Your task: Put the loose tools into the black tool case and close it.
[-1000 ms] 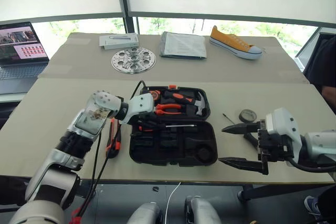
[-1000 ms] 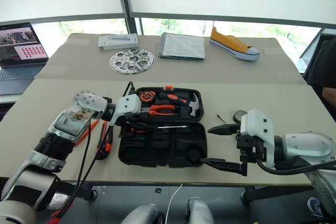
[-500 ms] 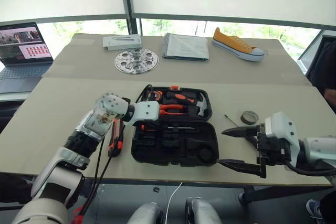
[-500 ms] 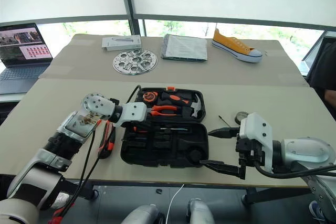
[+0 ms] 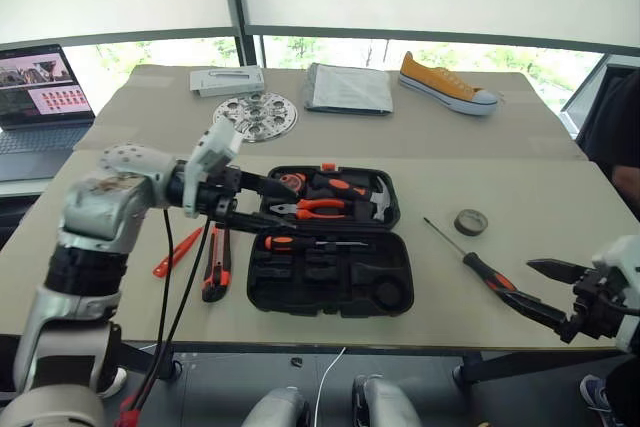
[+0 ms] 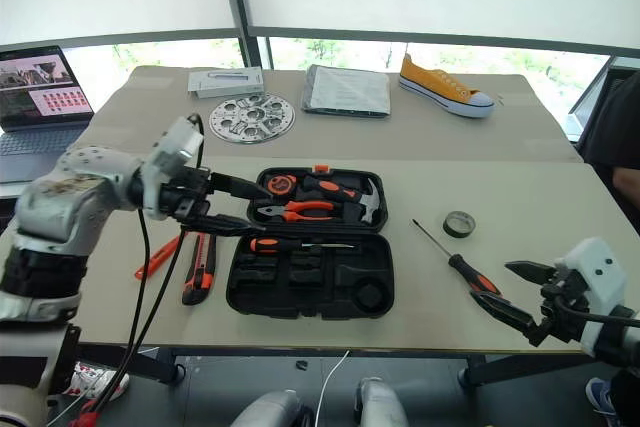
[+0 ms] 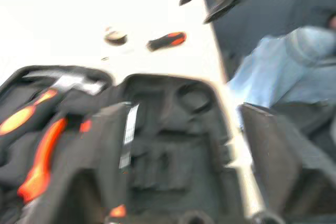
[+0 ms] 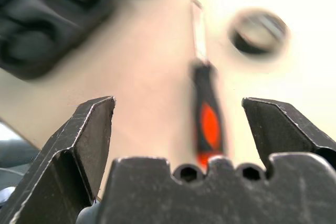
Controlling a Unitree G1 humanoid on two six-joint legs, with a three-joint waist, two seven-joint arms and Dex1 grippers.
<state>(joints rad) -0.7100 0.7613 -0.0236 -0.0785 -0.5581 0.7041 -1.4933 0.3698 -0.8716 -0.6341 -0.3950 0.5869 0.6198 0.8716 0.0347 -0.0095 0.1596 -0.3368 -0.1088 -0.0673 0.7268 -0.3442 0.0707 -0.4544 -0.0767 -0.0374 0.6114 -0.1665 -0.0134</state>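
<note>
Both the left gripper (image 5: 262, 206) and right gripper (image 5: 541, 289) have fingers spread wide, holding nothing.

Left claw (image 5: 262, 209) raised, fingers spread, pointing right; right claw (image 5: 545, 290) low, fingers wide apart.

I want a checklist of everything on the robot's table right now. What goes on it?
Surface: beige table, mostly bare.
Job's things: black tool case open; one screwdriver lies in it. Outside it: screwdriver, tape roll, utility knife, slim orange screwdriver.
Clutter: yellow shoe, metal disc, grey flat box, folded packet.
Grippers: left claw open over the case; right claw open, empty.
Cables: black cables hang off the left arm.
Surroundings: laptop, windows.
</note>
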